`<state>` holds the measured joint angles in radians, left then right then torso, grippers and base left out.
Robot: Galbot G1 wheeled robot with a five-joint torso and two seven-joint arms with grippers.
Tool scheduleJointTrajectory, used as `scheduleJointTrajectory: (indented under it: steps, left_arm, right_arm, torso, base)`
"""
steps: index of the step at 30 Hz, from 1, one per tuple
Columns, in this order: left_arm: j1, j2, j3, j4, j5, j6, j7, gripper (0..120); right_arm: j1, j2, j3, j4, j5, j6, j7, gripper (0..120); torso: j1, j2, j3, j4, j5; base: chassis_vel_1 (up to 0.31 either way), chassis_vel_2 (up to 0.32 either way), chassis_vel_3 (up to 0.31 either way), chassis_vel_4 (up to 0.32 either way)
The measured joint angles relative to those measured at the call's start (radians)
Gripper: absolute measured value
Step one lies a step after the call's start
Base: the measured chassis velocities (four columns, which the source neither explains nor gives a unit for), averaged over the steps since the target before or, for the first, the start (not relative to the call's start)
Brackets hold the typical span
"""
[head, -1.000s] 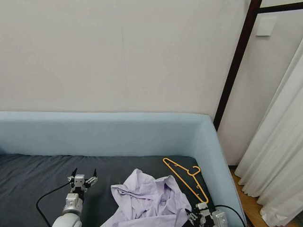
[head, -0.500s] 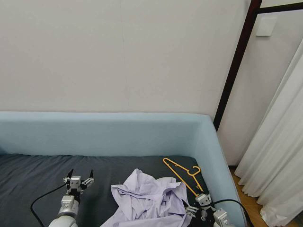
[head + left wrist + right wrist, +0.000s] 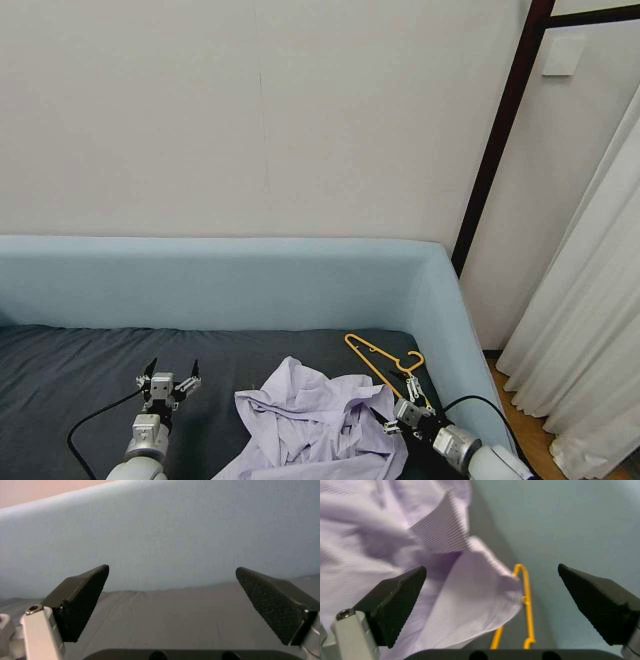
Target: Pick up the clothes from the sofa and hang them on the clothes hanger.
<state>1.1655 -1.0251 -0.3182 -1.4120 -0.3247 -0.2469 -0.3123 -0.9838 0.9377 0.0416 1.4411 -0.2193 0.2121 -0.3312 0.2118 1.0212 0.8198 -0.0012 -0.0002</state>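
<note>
A crumpled lilac shirt (image 3: 315, 420) lies on the dark seat of the sofa (image 3: 80, 370), its collar showing in the right wrist view (image 3: 445, 528). An orange clothes hanger (image 3: 385, 372) lies flat just right of it. My right gripper (image 3: 403, 406) stands open at the shirt's right edge, over the hanger's lower end, holding nothing. My left gripper (image 3: 169, 378) is open above bare seat, well left of the shirt, facing the sofa back (image 3: 160, 536).
The pale blue sofa back (image 3: 220, 280) and right armrest (image 3: 450, 340) wall in the seat. A dark door frame (image 3: 495, 140) and white curtain (image 3: 590, 330) stand to the right. A black cable (image 3: 95, 425) trails from the left arm.
The right gripper has come up and forward along the shirt's right edge towards the hanger. The left gripper shifted slightly left and stays open.
</note>
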Motion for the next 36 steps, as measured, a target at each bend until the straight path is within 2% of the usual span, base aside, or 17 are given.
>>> scheduleJointTrajectory:
  steps: [3,4,8,9,11,14,17,19,20,22,24,28,32,34,35,36]
  left_arm:
    - [-0.001,-0.005,0.0,0.0,0.004,0.005,-0.003,100]
    - [-0.002,-0.008,0.0,0.001,0.007,0.006,-0.004,100]
    - [-0.002,-0.014,0.0,0.005,0.011,0.008,-0.005,100]
    - [-0.002,-0.017,-0.001,0.007,0.014,0.008,-0.005,100]
    - [-0.001,-0.019,-0.002,0.007,0.015,0.008,-0.006,100]
    - [0.005,-0.024,-0.005,0.007,0.019,0.008,-0.007,100]
    - [0.009,-0.026,-0.007,0.005,0.021,0.009,-0.009,100]
    - [0.017,-0.019,-0.013,0.001,0.022,0.009,-0.01,100]
    - [0.017,-0.019,-0.013,0.001,0.022,0.009,-0.01,100]
    - [0.016,-0.016,-0.014,0.004,0.021,0.009,-0.01,100]
    - [0.014,-0.017,-0.014,0.008,0.02,0.009,-0.01,100]
    - [0.01,-0.02,-0.009,0.013,0.02,0.008,-0.01,100]
    - [0.007,-0.02,-0.006,0.019,0.019,0.004,-0.01,100]
    - [0.004,-0.021,-0.004,0.025,0.018,-0.004,-0.008,100]
    - [0.004,-0.021,-0.004,0.025,0.018,-0.004,-0.008,100]
    - [0.003,-0.02,-0.004,0.027,0.012,-0.012,-0.004,100]
  right_arm:
    - [0.031,0.001,0.006,-0.031,0.035,0.001,-0.141,100]
    - [0.047,0.005,0.008,-0.046,0.034,0.01,-0.166,95]
    - [0.072,0.015,0.011,-0.066,0.005,0.04,-0.175,86]
    - [0.082,0.019,0.011,-0.069,-0.023,0.054,-0.176,77]
    - [0.087,0.021,0.011,-0.07,-0.036,0.059,-0.176,74]
    - [0.112,0.034,0.011,-0.084,-0.107,0.076,-0.178,59]
    - [0.127,0.043,0.014,-0.099,-0.154,0.091,-0.188,52]
    - [0.156,0.059,0.021,-0.122,-0.205,0.115,-0.223,30]
    - [0.156,0.059,0.021,-0.122,-0.205,0.115,-0.223,30]
    - [0.158,0.059,0.024,-0.12,-0.199,0.118,-0.251,21]
    - [0.155,0.059,0.027,-0.114,-0.169,0.12,-0.288,11]
    - [0.141,0.057,0.027,-0.109,-0.099,0.116,-0.329,0]
    - [0.131,0.056,0.025,-0.108,-0.027,0.107,-0.339,0]
    - [0.119,0.048,0.015,-0.089,0.084,0.084,-0.317,0]
    - [0.119,0.048,0.015,-0.089,0.084,0.084,-0.317,0]
    - [0.112,0.039,0.007,-0.066,0.176,0.059,-0.301,0]
  torso:
    - [0.0,0.0,0.0,0.0001,-0.0001]
    - [0.0,0.0,0.0,-0.0001,0.0]
    - [0.0,0.0,0.0,0.0,-0.0001]
    - [0.0,0.0,0.0,0.0,0.0]
    - [0.0,0.0,0.0,0.0,0.0]
    - [0.0,0.0,0.0,0.0,-0.0001]
    - [0.0,0.0,0.0,0.0001,-0.0001]
    - [0.0,0.0,0.0,0.0001,0.0]
    - [0.0,0.0,0.0,0.0001,0.0]
    - [0.0,0.0,0.0,0.0001,0.0]
    - [0.0,0.0,0.0,0.0001,-0.0001]
    - [0.0,0.0,0.0,0.0,-0.0001]
    - [0.0,0.0,0.0,-0.0001,0.0]
    - [0.0,0.0,0.0,0.0,0.0001]
    - [0.0,0.0,0.0,0.0,0.0001]
    - [0.0,0.0,0.0,0.0001,0.0001]
  base:
    - [0.0,0.0,0.0,0.0]
    - [0.0,0.0,0.0,0.0]
    - [0.0,0.0,0.0,0.0]
    - [0.0,0.0,0.0,0.0]
    - [0.0,0.0,0.0,0.0]
    - [0.0,0.0,0.0,0.0]
    - [0.0,0.0,0.0,0.0]
    - [0.0,0.0,0.0,0.0]
    - [0.0,0.0,0.0,0.0]
    - [0.0,0.0,0.0,0.0]
    - [0.0,0.0,0.0,0.0]
    - [0.0,0.0,0.0,0.0]
    - [0.0,0.0,0.0,0.0]
    - [0.0,0.0,0.0,0.0]
    - [0.0,0.0,0.0,0.0]
    - [0.0,0.0,0.0,0.0]
